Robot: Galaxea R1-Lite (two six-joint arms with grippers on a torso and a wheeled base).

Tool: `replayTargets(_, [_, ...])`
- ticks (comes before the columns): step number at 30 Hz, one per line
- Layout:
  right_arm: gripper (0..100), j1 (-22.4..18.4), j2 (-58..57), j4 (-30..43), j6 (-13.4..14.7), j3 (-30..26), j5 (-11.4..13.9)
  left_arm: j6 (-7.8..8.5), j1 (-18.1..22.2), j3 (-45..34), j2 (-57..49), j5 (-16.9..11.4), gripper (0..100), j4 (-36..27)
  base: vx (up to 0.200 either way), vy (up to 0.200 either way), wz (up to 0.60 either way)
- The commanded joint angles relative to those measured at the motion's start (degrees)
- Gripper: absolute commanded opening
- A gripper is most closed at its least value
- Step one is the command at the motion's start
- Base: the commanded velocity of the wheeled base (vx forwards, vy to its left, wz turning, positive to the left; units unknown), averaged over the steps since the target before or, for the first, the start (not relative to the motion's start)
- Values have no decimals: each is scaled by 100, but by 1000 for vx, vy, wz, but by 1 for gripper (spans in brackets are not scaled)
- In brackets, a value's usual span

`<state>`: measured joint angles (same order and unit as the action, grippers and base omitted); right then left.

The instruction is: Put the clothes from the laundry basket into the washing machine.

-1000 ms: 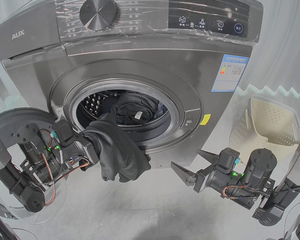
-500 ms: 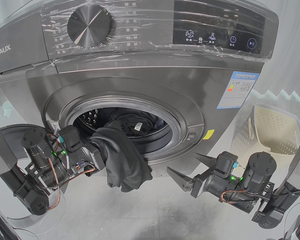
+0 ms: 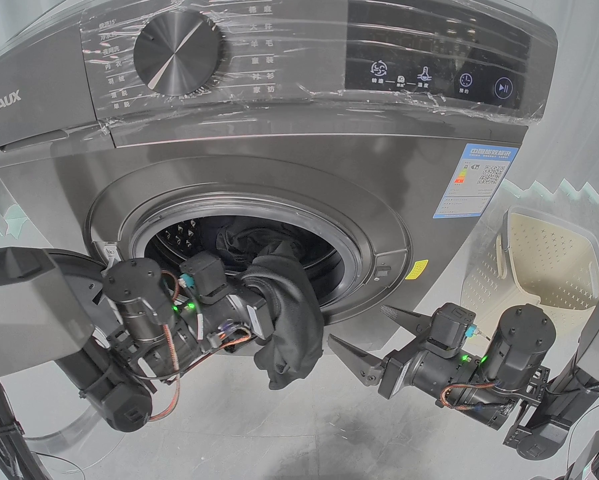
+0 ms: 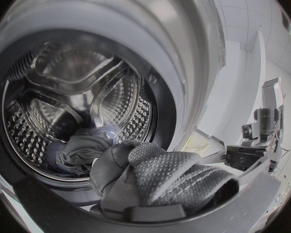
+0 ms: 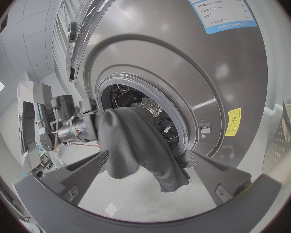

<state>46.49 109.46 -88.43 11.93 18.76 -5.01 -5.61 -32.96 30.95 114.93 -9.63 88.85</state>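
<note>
The grey washing machine (image 3: 259, 148) stands with its round opening (image 3: 246, 261) uncovered and dark clothes (image 3: 246, 238) lying in the drum (image 4: 71, 94). My left gripper (image 3: 273, 301) is shut on a dark garment (image 3: 289, 321) at the lower right of the opening's rim. The cloth drapes over its fingers and hangs down outside the machine. The left wrist view has the garment (image 4: 158, 175) bunched in front of the drum's clothes (image 4: 77, 149). My right gripper (image 3: 359, 331) stands open and holds nothing, low, to the right of the hanging garment (image 5: 135, 139).
A cream laundry basket (image 3: 546, 261) stands to the right of the machine; the part of its inside that I see is bare. The machine's door (image 3: 73, 428) hangs open at the left, behind my left arm. Grey floor lies below both arms.
The head camera moved closer to the machine. My left arm has carried the garment rightward, across the front of the opening. The right gripper has barely moved and stays open.
</note>
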Motion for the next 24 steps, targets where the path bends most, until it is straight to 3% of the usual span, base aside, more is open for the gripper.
replayTargets(1, [100,26,-100,1,-7,-4,0,-63,-35,623,899,84,0,-8,0,0,0])
replayTargets(6, [100,44,-91,-8,-7,-13,0,-63,449,2029,1805,146,0,-139,0,0,0])
replayTargets(10, [100,35,-91,-8,-7,5,0,-46,791,3268,2068,594,0,-992,0,0,0])
replayTargets(19, [100,79,-30,-8,2,5,0,-81,862,5703,3017,717,0,-2020,0,0,0])
replayTargets(24, [100,88,-21,-8,11,5,0,-186,967,6538,3316,919,0,-2609,0,0,0])
